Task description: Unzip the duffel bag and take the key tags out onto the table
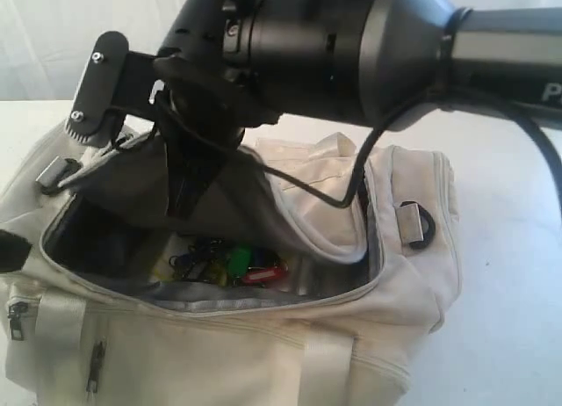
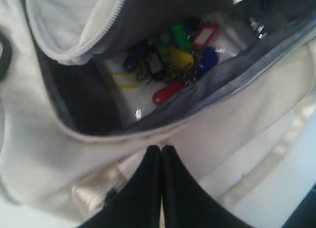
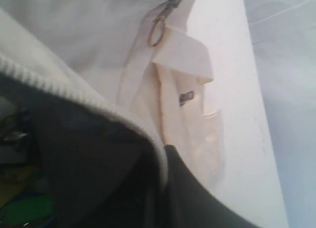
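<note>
1. Cream fabric duffel bag with grey lining (image 1: pixel 219 353) sits on the plain white surface (image 1: pixel 509 248). Its long axis runs left–right. The zipper mouth runs the same way and faces up and toward the near side. The zip reads as open.
2. Right gripper (image 1: pixel 182 199) reaches across from the right. Its black fingers (image 3: pixel 197 198) look clamped on the zipper edge of the grey-lined top flap (image 1: pixel 237 213), holding it up and toward the far side. Judgement: this tents the mouth open so the other arm has a clear way in.
3. Bunch of coloured plastic key tags on metal rings (image 1: pixel 224 261) lies inside on the bag floor, about mid-length, just below the raised flap edge. The bunch is spread flat, longer left–right along the bag than across it. Individual tags fan out in different directions, so there's no single heading.
4. Left gripper (image 2: pixel 161 148): fingers together, nothing between them. It hangs over the near side wall just outside the mouth, aimed in toward the tags.
5. Judgement: unzip done, extraction not yet begun. The left fingers must part before going in. Main risk is the flap slipping from the right grip and dropping over the tags.
</note>
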